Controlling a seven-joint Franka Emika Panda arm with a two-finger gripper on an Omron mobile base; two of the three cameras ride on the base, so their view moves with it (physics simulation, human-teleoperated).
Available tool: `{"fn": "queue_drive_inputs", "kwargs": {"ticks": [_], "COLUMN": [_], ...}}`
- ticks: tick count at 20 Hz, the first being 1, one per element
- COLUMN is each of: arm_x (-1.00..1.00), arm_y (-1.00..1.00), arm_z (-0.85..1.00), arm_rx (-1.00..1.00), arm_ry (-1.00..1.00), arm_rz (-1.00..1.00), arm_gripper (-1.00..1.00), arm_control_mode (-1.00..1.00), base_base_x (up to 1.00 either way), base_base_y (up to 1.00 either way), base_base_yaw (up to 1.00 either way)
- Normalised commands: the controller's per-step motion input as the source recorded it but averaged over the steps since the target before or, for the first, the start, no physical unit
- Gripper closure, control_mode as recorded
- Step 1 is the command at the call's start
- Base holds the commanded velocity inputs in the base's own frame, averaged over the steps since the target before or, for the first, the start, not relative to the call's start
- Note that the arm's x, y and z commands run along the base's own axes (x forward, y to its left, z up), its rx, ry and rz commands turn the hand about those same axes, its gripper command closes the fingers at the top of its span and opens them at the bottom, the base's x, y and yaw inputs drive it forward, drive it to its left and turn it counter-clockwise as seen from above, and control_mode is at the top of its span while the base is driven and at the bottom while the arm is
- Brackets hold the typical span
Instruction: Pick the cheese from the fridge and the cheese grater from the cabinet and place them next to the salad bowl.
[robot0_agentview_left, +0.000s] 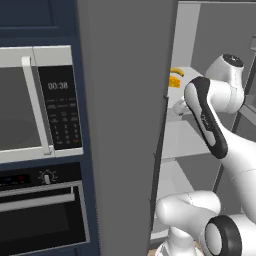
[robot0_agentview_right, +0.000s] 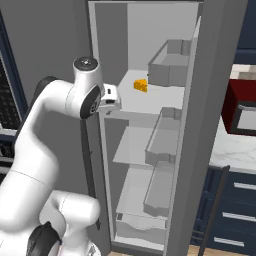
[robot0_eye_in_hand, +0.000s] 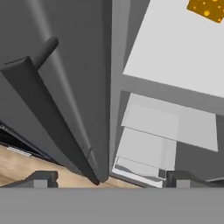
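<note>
Cheese (robot0_agentview_right: 141, 85) on upper fridge (robot0_agentview_right: 150, 100) shelf, well beyond gripper (robot0_eye_in_hand: 109, 178); jaws apart, empty. Cheese partly cropped in hand view.

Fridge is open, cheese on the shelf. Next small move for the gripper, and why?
Probably ease the gripper forward over the shelf toward the cheese. The fridge stands open, the cheese lies bare and far back, and the open fingers are at the shelf's front edge, holding nothing.

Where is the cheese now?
The cheese lies on an upper shelf inside the open fridge, beyond the pincer.
</note>
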Motion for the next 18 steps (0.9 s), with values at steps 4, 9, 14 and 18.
{"fn": "queue_drive_inputs", "kwargs": {"ticks": [4, 9, 14, 18], "arm_x": [0.09, 0.18, 0.39, 0.35], "arm_y": [-0.38, -0.3, -0.09, -0.15], "arm_z": [0.1, 0.09, 0.1, 0.1], "arm_rx": [0.0, 0.0, 0.0, 0.0], "arm_ry": [0.0, -0.02, 0.0, 0.0], "arm_rz": [0.13, 0.1, 0.01, 0.0], "arm_gripper": [-1.0, -1.0, -1.0, -1.0], "arm_control_mode": [-1.0, -1.0, -1.0, -1.0], "base_base_x": [0.0, 0.0, 0.0, 0.0], "base_base_y": [0.0, 0.0, 0.0, 0.0], "base_base_yaw": [0.0, 0.0, 0.0, 0.0]}}
